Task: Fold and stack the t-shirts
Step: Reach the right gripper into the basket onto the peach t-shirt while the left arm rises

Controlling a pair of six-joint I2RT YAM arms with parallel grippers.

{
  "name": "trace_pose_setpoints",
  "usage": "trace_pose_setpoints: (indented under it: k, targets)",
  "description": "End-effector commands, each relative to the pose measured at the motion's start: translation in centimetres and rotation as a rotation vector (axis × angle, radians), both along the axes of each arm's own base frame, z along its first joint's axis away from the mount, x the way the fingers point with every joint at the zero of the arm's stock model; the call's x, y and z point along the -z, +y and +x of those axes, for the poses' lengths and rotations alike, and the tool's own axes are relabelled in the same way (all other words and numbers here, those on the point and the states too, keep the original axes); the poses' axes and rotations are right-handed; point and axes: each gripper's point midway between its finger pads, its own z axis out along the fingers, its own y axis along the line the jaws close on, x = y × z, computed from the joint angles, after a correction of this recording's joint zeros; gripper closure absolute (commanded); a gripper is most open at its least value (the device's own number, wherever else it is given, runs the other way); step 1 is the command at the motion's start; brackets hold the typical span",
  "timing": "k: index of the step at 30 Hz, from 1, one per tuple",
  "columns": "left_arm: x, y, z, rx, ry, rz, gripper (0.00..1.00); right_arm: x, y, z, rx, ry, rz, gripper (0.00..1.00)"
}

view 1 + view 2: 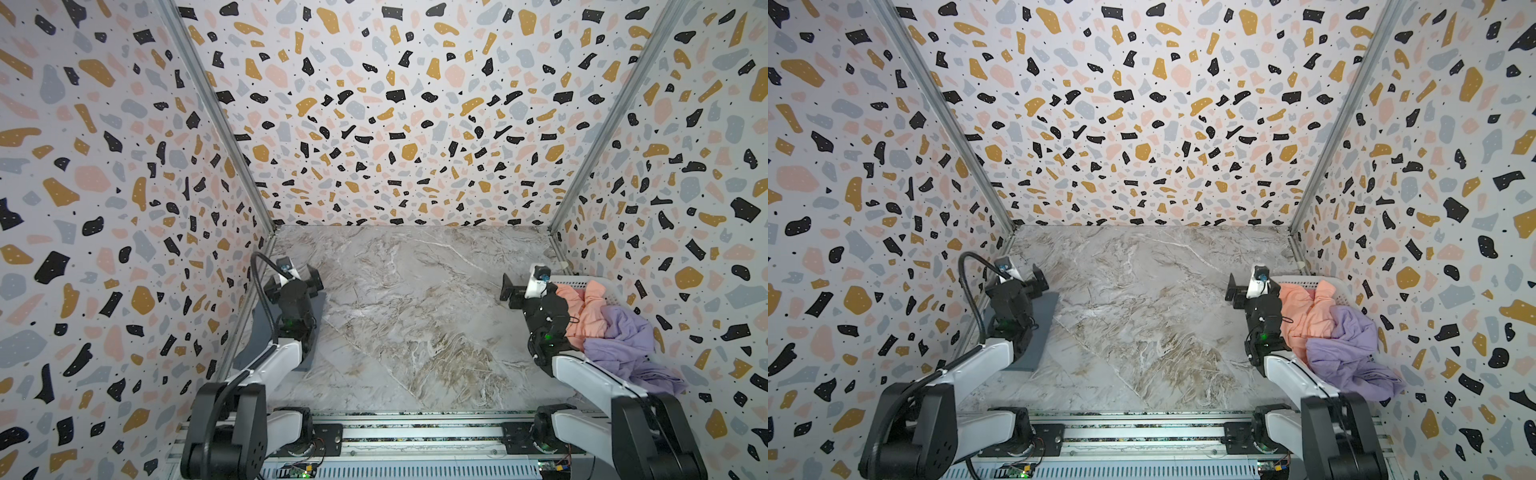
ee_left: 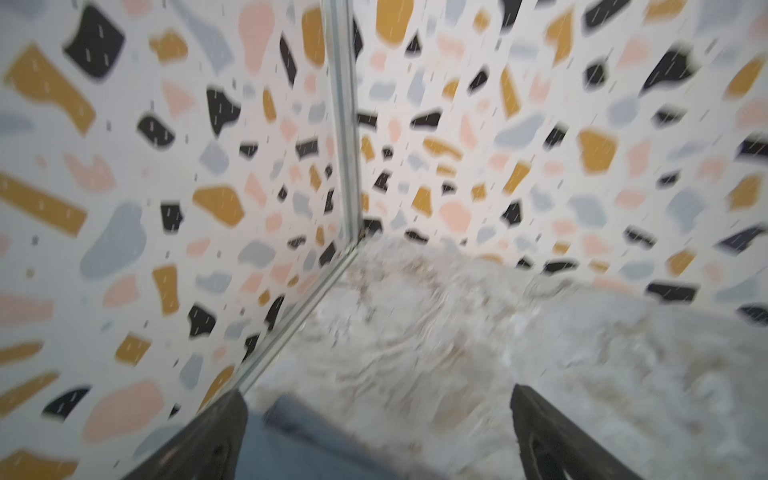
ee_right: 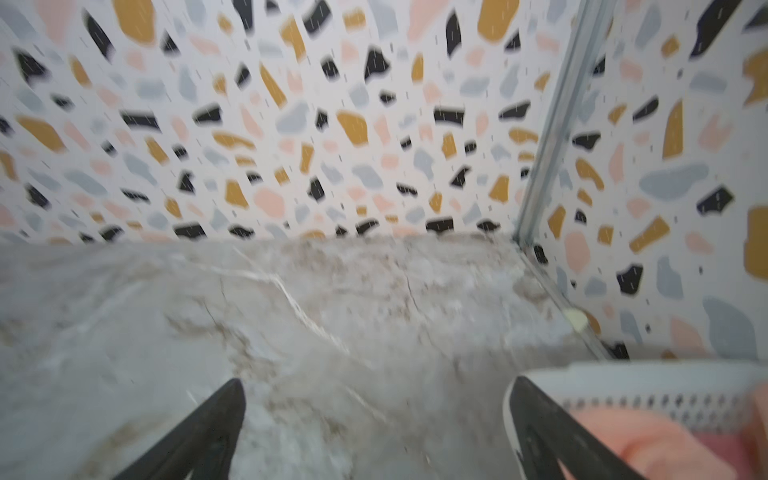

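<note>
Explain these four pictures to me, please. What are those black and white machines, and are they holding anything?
They are two robot arms at a marble table, each ending in a gripper. Two pictures look down from overhead; two come from wrist cameras, showing the left gripper and right gripper, both open and empty. A grey shirt lies on the table under the left arm. On the right, a white basket holds a peach shirt and a lavender shirt.

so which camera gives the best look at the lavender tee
Both top views: the lavender tee lies crumpled and almost wholly in view, next to the peach tee in the white basket. The right wrist view catches just basket and peach cloth, blurred; the left wrist view misses it.
</note>
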Motion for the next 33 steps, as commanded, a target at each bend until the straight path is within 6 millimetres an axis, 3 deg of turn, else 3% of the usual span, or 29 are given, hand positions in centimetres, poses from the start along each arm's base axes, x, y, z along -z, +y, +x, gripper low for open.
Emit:
trace_pose_setpoints:
  k: [1,5,8,11,15,17,20,23,26,30,33]
  targets:
    - [-3.1,-3.4,0.5,0.147,0.040,-0.243,0.01,-2.1,4.6,-1.5,-0.215,0.209,0.184,0.01]
    - [-6.8,-9.5,1.1,0.349,-0.013,-0.573,0.00,-6.5,8.8,-3.0,-0.395,0.257,0.403,0.01]
    - [-8.4,-14.8,0.7,0.471,-0.018,-0.704,0.01,-8.9,12.1,-4.4,-0.586,0.189,0.513,0.01]
    - [-8.4,-18.4,0.2,0.544,0.018,-0.720,0.00,-7.9,13.4,-4.0,-0.639,0.287,0.521,0.01]
    - [-9.3,-19.6,0.6,0.619,-0.043,-0.791,0.01,-8.3,14.1,-3.2,-0.675,0.288,0.483,0.00]
    - [-10.2,-20.9,1.1,0.719,-0.041,-0.780,0.00,-6.9,11.5,-0.7,-0.509,0.335,0.459,0.02]
    - [-9.8,-22.9,2.7,0.774,0.071,-0.683,0.00,-5.3,3.6,2.0,-0.069,0.340,0.353,0.02]
    - [-9.3,-24.9,3.4,0.825,0.152,-0.554,0.00,-3.7,-5.3,1.6,0.321,0.358,0.264,0.01]
    - [-8.2,-26.8,3.2,0.891,0.236,-0.421,0.00,-0.8,-12.2,-0.3,0.548,0.473,0.260,0.03]
    - [-5.1,-27.6,3.3,0.916,0.350,-0.326,0.00,2.9,-16.7,-3.6,0.668,0.639,0.278,0.03]
    - [-3.8,-27.9,3.1,0.906,0.390,-0.278,0.00,5.8,-17.4,-4.5,0.649,0.717,0.273,0.06]
